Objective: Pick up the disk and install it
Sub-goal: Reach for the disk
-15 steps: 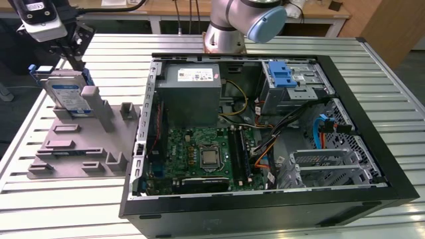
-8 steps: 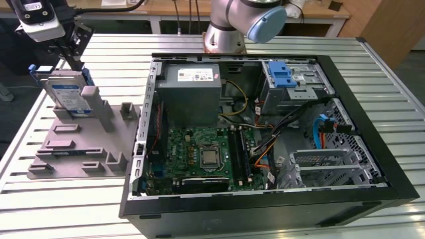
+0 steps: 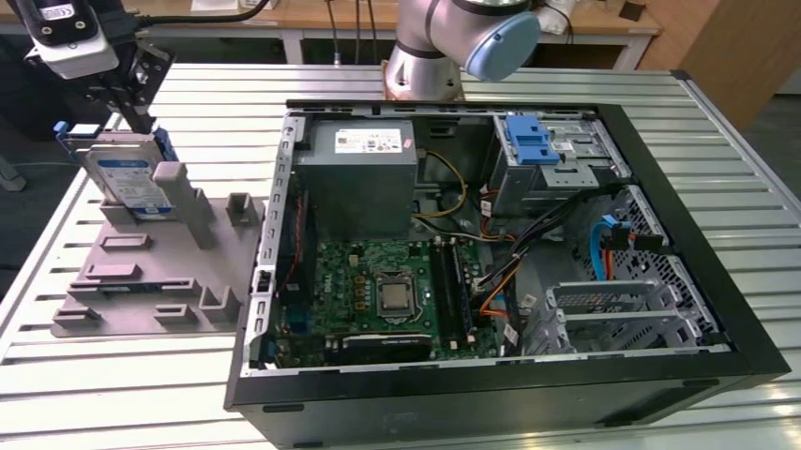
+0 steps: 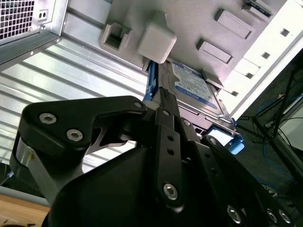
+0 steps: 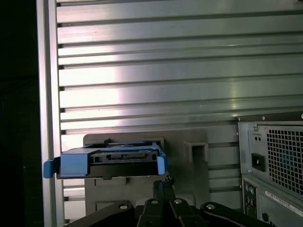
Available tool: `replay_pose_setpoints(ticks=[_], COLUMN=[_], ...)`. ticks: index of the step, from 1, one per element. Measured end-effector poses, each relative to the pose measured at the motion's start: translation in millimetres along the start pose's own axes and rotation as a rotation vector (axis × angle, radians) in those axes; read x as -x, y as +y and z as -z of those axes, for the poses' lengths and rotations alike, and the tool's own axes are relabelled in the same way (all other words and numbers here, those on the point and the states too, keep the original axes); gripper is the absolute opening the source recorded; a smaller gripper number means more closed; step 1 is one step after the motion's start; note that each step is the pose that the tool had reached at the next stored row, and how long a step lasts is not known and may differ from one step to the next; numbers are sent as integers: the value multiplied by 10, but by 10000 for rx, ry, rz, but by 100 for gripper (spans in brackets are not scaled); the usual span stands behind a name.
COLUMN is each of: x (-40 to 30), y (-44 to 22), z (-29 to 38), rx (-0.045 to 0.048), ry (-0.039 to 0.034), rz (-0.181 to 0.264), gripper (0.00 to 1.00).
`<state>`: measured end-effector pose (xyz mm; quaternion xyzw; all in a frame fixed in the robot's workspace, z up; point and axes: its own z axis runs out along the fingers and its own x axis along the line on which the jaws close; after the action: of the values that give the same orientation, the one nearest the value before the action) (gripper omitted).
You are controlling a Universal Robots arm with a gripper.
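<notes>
At the exterior view's left, the disk [image 3: 126, 178] stands on edge in a grey fixture [image 3: 138, 281] on the slatted table [image 3: 126, 375]. It is well apart from the open computer case [image 3: 751, 328], and bare table lies between fixture and case. Its top edge and the side facing away from the case are free, while a grey post of the fixture stands against its face. The gripper [image 3: 141, 120] hangs just above the disk's upper corner. In the first wrist view its fingers [image 5: 156, 189] sit close together with barely a gap, beside the disk's blue-railed end [image 5: 109, 161]. Whether the tips touch the disk cannot be told.
</notes>
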<state>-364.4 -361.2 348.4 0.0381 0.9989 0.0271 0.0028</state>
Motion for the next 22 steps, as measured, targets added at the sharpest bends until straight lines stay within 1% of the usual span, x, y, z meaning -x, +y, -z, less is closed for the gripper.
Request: replay_pose_setpoints(ticks=[11, 12, 22], x=[-40, -100, -131], y=[-3, -6, -7], z=[-1, -2, -3], rx=[0, -1, -2], ry=[8, 21, 33], rz=[0, -1, -2], gripper=[11, 11, 11])
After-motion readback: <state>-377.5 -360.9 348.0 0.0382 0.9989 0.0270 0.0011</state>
